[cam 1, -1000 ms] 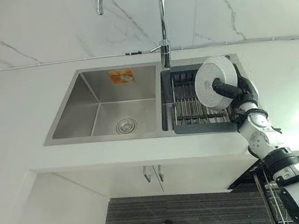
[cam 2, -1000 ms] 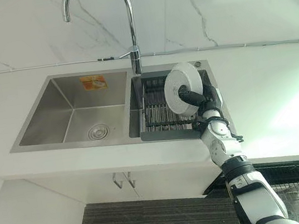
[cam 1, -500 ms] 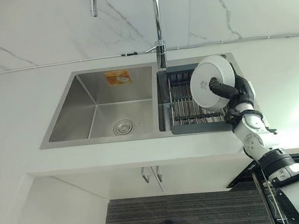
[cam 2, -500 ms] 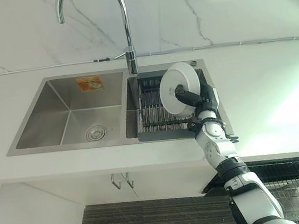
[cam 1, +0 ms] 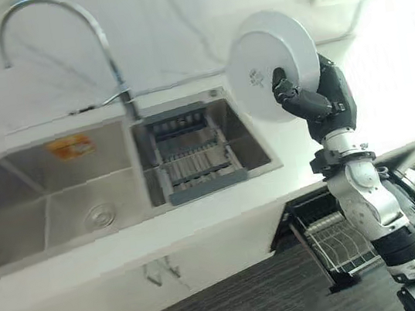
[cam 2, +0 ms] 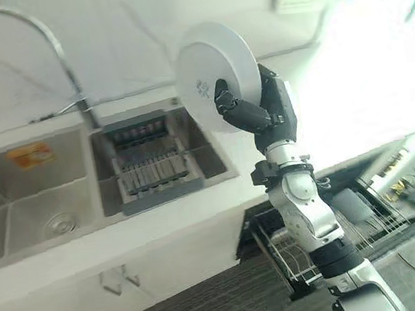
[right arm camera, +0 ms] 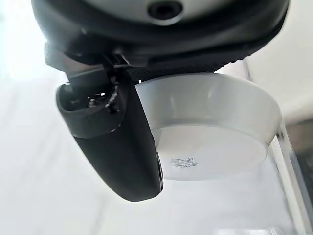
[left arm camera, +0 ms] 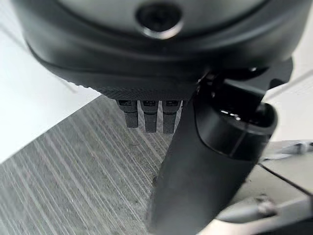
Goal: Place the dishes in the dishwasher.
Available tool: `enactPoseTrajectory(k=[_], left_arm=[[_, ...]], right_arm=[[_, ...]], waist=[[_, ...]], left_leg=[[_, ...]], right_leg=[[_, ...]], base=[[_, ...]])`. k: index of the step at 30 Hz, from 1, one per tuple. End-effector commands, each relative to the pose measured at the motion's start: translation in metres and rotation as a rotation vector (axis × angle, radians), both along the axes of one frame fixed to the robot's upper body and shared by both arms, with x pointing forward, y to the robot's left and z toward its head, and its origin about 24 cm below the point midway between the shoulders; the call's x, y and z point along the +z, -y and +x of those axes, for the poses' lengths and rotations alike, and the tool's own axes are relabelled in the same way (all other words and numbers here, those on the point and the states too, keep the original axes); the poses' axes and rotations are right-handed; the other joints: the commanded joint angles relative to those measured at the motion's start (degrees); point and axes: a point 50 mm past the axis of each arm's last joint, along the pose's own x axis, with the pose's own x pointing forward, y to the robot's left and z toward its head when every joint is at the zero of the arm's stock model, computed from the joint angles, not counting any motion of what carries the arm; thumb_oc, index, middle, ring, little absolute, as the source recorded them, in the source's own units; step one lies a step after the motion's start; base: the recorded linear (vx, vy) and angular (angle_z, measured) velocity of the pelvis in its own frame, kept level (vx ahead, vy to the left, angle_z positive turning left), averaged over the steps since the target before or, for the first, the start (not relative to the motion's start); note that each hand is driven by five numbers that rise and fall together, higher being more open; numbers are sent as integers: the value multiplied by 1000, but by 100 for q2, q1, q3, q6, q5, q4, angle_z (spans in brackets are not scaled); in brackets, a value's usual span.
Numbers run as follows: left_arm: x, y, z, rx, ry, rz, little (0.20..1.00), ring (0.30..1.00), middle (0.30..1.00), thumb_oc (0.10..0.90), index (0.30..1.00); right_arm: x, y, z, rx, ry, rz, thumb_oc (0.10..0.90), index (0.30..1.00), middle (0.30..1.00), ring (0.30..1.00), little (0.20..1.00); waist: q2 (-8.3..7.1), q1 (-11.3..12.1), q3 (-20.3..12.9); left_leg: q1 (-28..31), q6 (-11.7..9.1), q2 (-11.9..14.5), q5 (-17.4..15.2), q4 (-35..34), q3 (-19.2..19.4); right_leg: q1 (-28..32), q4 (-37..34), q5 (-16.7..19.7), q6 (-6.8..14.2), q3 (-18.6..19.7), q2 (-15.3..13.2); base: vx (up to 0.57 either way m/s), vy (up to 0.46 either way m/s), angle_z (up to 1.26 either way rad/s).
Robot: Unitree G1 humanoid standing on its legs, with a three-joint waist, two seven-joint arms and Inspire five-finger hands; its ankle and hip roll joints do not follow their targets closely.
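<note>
Since a second ago your right robot hand (cam 1: 316,96) has lifted the white dish (cam 1: 270,64) up and away from the drying rack (cam 1: 190,160) in the sink's right basin; it was just above the rack then, and now it is high over the table (cam 1: 224,212), past the sink's right rim toward the table's right end. The camera has also swung, so the sink (cam 1: 50,202) and tap (cam 1: 58,45) sit differently in the head views without having moved themselves.

Nearest you, below the table's front edge, the dishwasher's wire basket (cam 1: 337,239) stands pulled out over the dark striped floor (cam 1: 237,300), well below the dish.

Your right robot hand is clamped on the dish: in the right wrist view the thumb (right arm camera: 120,147) lies across the outer wall and underside of it, and the rest of the hand is behind the rim. The dish is held up on edge, its round underside with a small printed mark facing toward the sink and you, its hollow turned toward the palm. Being round, it has no long axis; its flat faces stand nearly upright, tilted slightly back.

Your left robot hand (left arm camera: 195,147) shows in its own wrist view, hanging over the striped floor with fingers (left arm camera: 149,115) pointing down, relaxed and holding nothing.

Farthest off, the marbled wall (cam 1: 172,20) rises behind the sink.
</note>
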Motion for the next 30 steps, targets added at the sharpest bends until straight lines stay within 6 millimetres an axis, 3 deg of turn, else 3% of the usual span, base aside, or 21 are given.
enactPoseTrajectory(k=[1,5,9,13,14,21,30], left_arm=[[2,-1,16,-38,33,-11,900,900,900,800,900],[1,5,19,-45,44,-34,900,900,900,800,900],[-2,15,13,-68,29,-53,900,900,900,800,900],[-3,18,9,-64,24,-56,900,900,900,800,900],[-3,20,8,-65,26,-63,900,900,900,800,900],[-3,23,11,-74,43,-75,900,900,900,800,900],[-3,21,10,-19,42,-70,900,900,900,800,900]], right_arm=[[72,9,-16,14,369,99,400,300,300,300,300],[77,17,-30,-8,423,108,400,300,300,300,300],[70,51,-53,-128,454,140,400,300,300,300,300],[61,67,-63,-181,435,138,400,300,300,300,300],[49,81,-69,-232,405,147,400,300,300,300,300],[20,111,-77,-360,307,169,400,300,300,300,300],[-26,118,-80,-405,141,219,400,300,300,300,300]], waist=[[15,153,-355],[26,-59,-376],[25,-385,-385],[14,-527,-399],[6,-648,-406],[-13,-841,-381],[62,-881,-296]], left_leg=[[0,-38,-241,-647,27,-398],[105,-65,-172,-661,27,-224],[225,-68,-113,-716,27,-50],[259,-80,-74,-737,27,54],[278,-88,-40,-744,27,146],[290,-108,35,-736,27,273],[266,-107,25,-720,27,245]], right_leg=[[-87,458,-519,308,-172,-222],[-170,458,-489,299,33,-162],[-306,458,-471,283,364,-30],[-379,458,-457,292,475,11],[-442,458,-435,299,559,39],[-531,458,-419,291,632,67],[-523,458,-435,273,611,52]], base=[[-13,-66,-62],[-17,-60,-44],[-25,-65,-38],[-22,-51,-31],[-31,-61,-32],[-27,-43,-24],[-3,-3,-2]])
